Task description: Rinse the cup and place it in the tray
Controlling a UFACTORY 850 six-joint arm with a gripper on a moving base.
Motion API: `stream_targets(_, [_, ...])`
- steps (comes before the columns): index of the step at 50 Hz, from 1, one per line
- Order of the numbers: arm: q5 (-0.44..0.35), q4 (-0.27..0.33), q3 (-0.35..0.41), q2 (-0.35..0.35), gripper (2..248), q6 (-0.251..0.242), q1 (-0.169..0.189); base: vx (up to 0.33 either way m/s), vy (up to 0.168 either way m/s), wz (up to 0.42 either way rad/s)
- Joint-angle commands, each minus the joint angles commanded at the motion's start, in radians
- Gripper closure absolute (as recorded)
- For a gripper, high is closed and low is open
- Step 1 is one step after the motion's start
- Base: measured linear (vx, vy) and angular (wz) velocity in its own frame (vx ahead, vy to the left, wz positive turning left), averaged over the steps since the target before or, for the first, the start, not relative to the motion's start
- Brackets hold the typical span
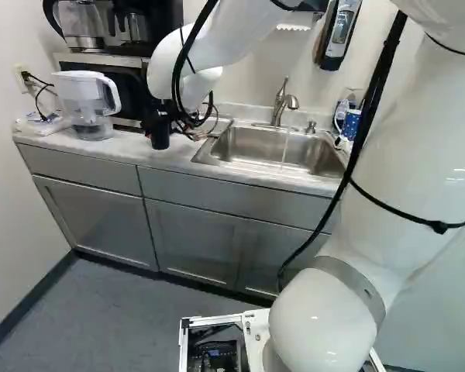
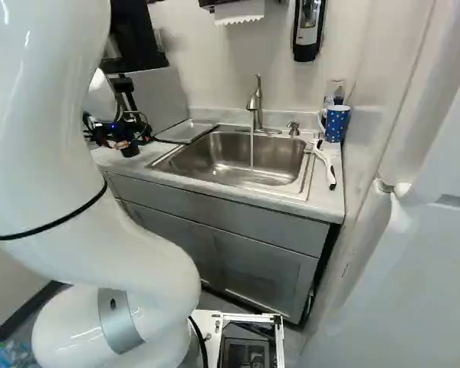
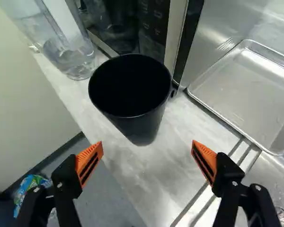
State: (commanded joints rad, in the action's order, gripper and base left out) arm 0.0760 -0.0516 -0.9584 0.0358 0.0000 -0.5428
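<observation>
"Where does the cup stand on your screens?"

"The black cup stands upright, mouth up, on the pale surface. I see it ahead of the gripper, near the gap between the fingers. In the left base view it lies between the clear filter pitcher and the sink."

"And the state of the gripper?"

"In the wrist view, my gripper is spread wide; its orange pads face each other from opposite sides, both apart from the cup."

"What surrounds the cup?"

"The microwave, at the back of the surface, is just beyond it. Beside the microwave, the shallow metal tray lies flat next to the sink; the cup is outside it, on the bare surface."

"The water supply?"

"The curved faucet rises behind the steel basin, and I note a thin stream of water falling from it into the sink."

"The far side of the sink?"

"At the right of the right base view I find a blue mug with pale dots, and near it a white-and-black dish brush resting by the rim. A soap dispenser is mounted on the wall above."
</observation>
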Motion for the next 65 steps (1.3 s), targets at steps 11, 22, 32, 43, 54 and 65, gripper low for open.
stream_targets(11, [-0.078,0.000,0.012,0.014,3,0.000,-0.003,0.000,0.000,0.000])
stream_targets(22, [-0.157,0.000,0.024,0.026,3,0.000,-0.007,0.000,0.000,0.000])
stream_targets(32, [-0.230,0.000,0.036,0.037,3,0.000,-0.010,0.000,0.000,0.000])
stream_targets(43, [-0.309,0.000,0.051,0.047,3,0.000,-0.014,0.000,0.000,0.000])
stream_targets(54, [-0.388,0.000,0.069,0.054,3,0.000,-0.019,0.000,0.000,0.000])
stream_targets(65, [-0.468,0.000,0.088,0.060,3,0.000,-0.024,0.000,0.000,0.000])
